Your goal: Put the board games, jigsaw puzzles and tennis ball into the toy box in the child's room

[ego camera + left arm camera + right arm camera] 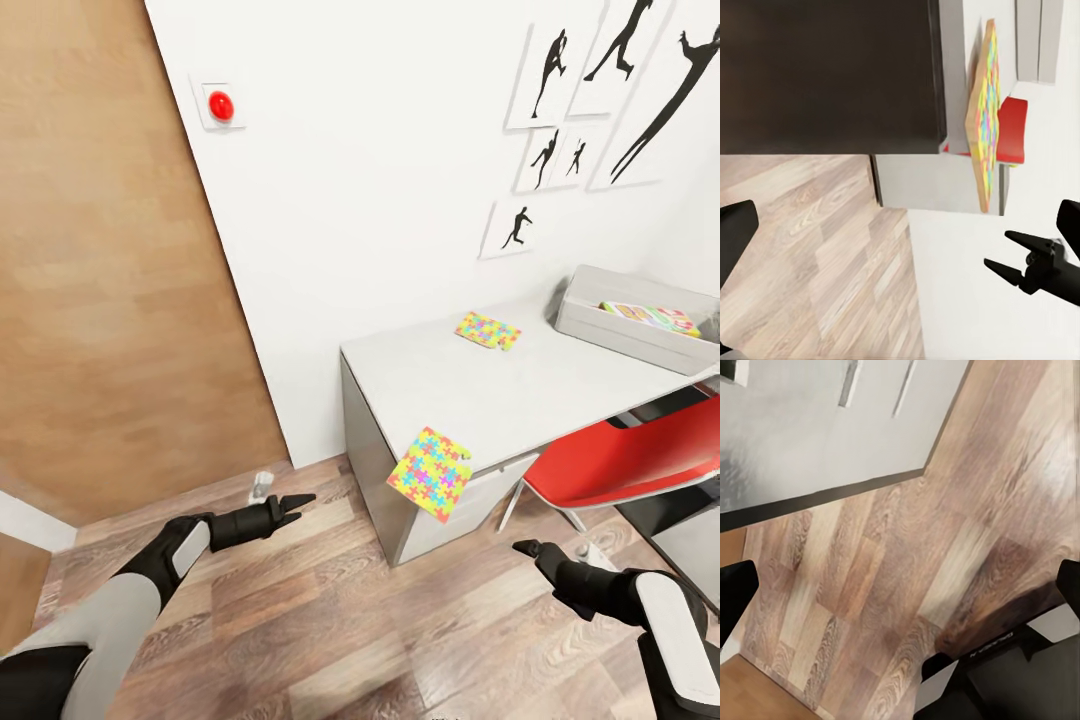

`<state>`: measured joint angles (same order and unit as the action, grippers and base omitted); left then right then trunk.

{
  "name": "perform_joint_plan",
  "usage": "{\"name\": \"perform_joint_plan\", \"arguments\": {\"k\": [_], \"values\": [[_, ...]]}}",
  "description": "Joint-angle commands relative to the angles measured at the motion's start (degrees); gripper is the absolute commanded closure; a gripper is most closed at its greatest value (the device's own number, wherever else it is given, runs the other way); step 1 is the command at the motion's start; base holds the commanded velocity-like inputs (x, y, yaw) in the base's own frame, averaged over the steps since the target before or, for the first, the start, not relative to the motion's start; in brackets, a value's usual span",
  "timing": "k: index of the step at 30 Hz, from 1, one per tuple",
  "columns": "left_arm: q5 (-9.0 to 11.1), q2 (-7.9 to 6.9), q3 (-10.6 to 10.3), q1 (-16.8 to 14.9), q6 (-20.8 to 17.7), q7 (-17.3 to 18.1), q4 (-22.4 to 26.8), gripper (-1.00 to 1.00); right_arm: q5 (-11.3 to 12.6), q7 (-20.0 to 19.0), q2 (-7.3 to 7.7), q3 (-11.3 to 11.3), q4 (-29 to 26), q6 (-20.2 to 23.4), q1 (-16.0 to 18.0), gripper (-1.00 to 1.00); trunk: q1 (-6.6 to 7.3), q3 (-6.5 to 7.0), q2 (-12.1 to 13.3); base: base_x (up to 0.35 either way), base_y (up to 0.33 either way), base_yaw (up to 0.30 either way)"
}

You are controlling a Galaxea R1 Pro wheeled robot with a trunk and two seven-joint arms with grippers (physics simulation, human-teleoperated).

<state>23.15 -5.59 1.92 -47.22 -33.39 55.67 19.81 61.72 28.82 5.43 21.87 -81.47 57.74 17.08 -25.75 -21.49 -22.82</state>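
While we look down from the head view, no writing on the toys is readable: the board game (652, 318) lying in the grey toy box (600, 330) at the far right of the table (520, 385) shows bright print too small to make out. One jigsaw puzzle (487, 330) lies flat near the wall; a second jigsaw puzzle (431, 473) hangs tilted off the table's front edge, above the drawer front. A red chair (620, 465) is tucked under the table at the right. Our left gripper (292, 504) reaches forward over the wood floor (330, 620), its fingers spread open; our right gripper (530, 549) stretches low toward the table, fingers likewise spread open. Neither holds anything.

From the left wrist view, we see the hanging puzzle (984, 112) edge-on against the table, and the right gripper (1009, 259) with a wide gap between its tips.

From the right wrist view, faint lettering on a dark robot part (997, 649) is too blurred to read above the floor planks.
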Motion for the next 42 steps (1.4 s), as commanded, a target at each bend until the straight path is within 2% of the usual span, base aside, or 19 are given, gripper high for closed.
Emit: {"name": "perform_joint_plan", "arguments": {"k": [1,11,28,40,42], "values": [[0.04,0.09,0.19,-0.01,-0.49,0.12,-0.04,-1.00,0.59,0.61,0.01,0.05,0.00,0.17,0.06,-1.00,-0.03,-0.09,-0.10,0.000,0.000,-0.218],[0.20,0.41,0.25,0.01,-0.50,0.14,-0.11,-1.00,0.59,0.62,0.35,0.01,0.08,0.18,0.06,-1.00,-0.03,-0.09,-0.10,0.000,-0.137,-0.213],[0.30,0.49,0.28,0.02,-0.55,0.14,-0.11,-1.00,0.59,0.63,0.38,-0.07,0.19,0.18,0.06,-1.00,-0.03,0.20,-0.10,0.000,-0.104,-0.057],[0.50,0.49,0.36,0.02,-0.42,0.20,-0.12,-1.00,0.59,0.63,0.38,-0.17,0.23,0.23,0.06,-1.00,-0.03,0.25,-0.10,0.000,-0.019,-0.012],[0.53,0.49,0.38,0.02,-0.43,0.21,-0.12,-1.00,0.59,0.63,0.34,-0.20,0.22,0.24,0.06,-1.00,-0.47,-0.10,-0.90,0.000,-0.001,-0.001]]}}
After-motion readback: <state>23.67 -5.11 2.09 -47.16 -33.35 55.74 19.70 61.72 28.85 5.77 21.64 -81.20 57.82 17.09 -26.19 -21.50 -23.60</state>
